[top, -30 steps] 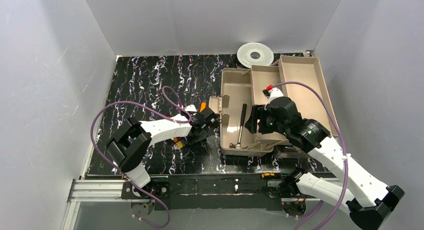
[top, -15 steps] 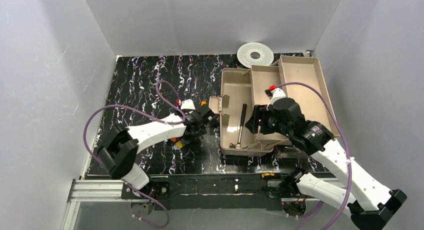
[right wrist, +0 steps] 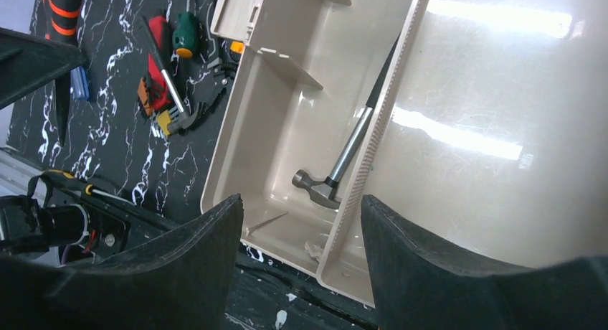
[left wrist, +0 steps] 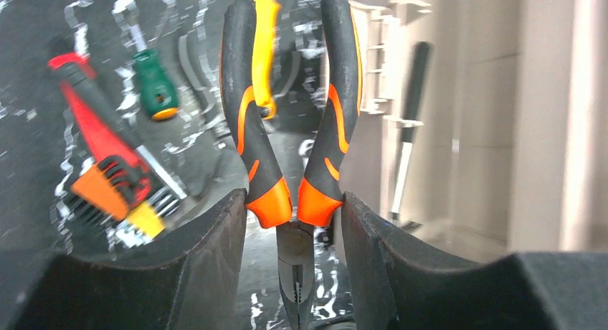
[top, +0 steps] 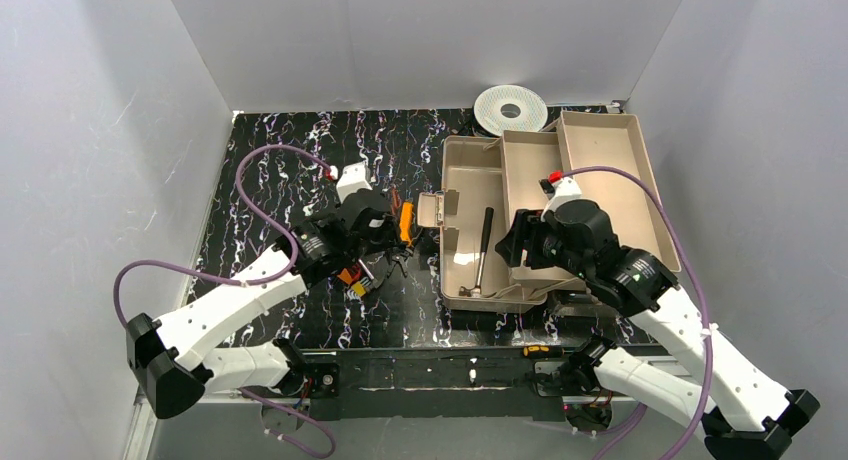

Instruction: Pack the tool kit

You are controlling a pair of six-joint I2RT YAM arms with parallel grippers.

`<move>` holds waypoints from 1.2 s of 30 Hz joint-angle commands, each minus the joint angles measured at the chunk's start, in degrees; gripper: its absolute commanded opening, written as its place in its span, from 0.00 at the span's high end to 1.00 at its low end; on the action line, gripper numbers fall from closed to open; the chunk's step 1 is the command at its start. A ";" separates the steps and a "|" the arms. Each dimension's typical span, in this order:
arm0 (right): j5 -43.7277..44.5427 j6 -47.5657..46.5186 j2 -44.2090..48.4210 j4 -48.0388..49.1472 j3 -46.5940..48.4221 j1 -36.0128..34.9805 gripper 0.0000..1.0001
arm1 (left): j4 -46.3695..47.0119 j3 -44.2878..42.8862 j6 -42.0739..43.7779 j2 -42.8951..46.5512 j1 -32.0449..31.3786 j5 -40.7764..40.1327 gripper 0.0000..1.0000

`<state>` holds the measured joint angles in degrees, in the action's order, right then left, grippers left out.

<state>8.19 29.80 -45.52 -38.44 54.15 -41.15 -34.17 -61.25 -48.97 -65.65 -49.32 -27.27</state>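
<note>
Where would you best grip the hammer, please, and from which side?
Grip the hammer by its bare shaft just above the head, coming straight down with jaws across it: it lies flat on the box floor, the tray edge close alongside.

Three plain white panels enclose workspace: back wall, left wall, right wall. Faint scratches on left wall. Tabletop black, glossy, with white marble-like veining. Aluminium rail runs along near edge. Light even, diffuse; shadows soft.
</note>
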 commanded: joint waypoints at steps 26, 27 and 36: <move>12.90 4.51 13.00 0.81 -1.39 0.19 0.31 | 23.72 -14.06 4.10 -28.55 -5.34 26.04 0.97; 13.07 4.48 13.05 0.67 -1.35 0.20 0.31 | 23.67 -14.48 4.26 -29.43 -5.46 25.98 0.97; 13.94 4.42 13.82 -0.35 -1.15 0.19 0.31 | 22.86 -18.31 4.81 -37.07 -5.89 26.78 0.86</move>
<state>20.47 34.13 -32.56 -39.29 52.64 -41.12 -12.01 -75.85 -44.73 -101.62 -54.78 -2.00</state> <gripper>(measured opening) 0.690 0.460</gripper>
